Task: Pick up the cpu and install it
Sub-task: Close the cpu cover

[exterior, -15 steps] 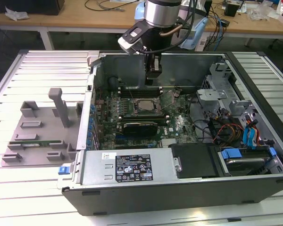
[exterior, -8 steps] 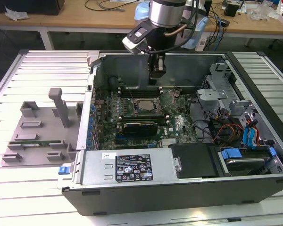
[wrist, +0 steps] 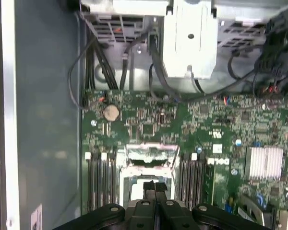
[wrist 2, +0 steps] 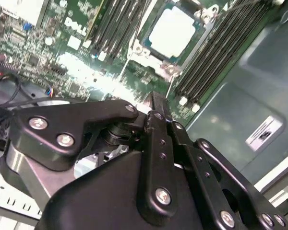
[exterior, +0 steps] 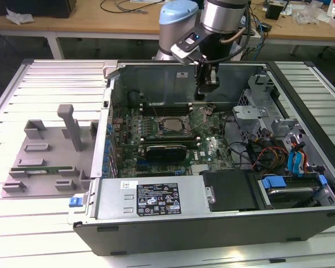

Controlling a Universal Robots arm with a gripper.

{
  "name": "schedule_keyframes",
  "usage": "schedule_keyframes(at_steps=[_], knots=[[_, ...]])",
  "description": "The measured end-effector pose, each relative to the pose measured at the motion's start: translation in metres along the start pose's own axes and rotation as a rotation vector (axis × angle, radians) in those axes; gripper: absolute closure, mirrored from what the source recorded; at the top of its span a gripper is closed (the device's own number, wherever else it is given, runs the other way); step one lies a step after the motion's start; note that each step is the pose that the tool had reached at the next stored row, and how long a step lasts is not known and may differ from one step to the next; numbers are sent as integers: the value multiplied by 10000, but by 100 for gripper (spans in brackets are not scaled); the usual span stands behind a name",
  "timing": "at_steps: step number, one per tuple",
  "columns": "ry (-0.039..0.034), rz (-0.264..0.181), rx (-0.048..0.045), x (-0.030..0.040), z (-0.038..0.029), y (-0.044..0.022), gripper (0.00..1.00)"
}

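Observation:
The cpu point(wrist 2: 170, 31) lies flat in its socket on the green motherboard point(wrist: 216, 124), silver top up; the exterior view has the cpu point(exterior: 170, 125) in the middle of the open computer case point(exterior: 212, 234). The socket's metal load plate point(wrist: 149, 152) stands lifted beside it. My gripper point(exterior: 204, 96) hangs above the board near the case's back wall, apart from the chip. Its two black fingers point(wrist: 155, 188) are pressed together with nothing between them, and the gripper point(wrist 2: 154, 103) points down short of the socket.
Memory slots point(wrist: 100, 177) run along both sides of the socket. A long black card point(exterior: 166, 149) sits nearer the case front, with a drive cage and cables point(exterior: 268, 151) at the exterior view's right. A grey plastic tray point(exterior: 44, 162) with posts stands outside the case.

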State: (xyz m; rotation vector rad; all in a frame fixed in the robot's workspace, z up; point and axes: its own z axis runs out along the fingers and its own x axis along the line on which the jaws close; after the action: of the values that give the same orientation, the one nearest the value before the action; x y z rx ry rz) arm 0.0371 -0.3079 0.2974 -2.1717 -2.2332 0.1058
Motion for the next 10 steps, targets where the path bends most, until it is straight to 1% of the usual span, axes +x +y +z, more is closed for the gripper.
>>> schedule_keyframes(at_steps=[3,4,8,9,10], knots=[[-11,-1,0,-3,-7,132,89],[-20,0,1,-5,-11,202,89],[-41,2,2,-10,-20,392,89],[-43,3,2,-10,-20,429,89],[-47,3,2,-11,-21,451,89]])
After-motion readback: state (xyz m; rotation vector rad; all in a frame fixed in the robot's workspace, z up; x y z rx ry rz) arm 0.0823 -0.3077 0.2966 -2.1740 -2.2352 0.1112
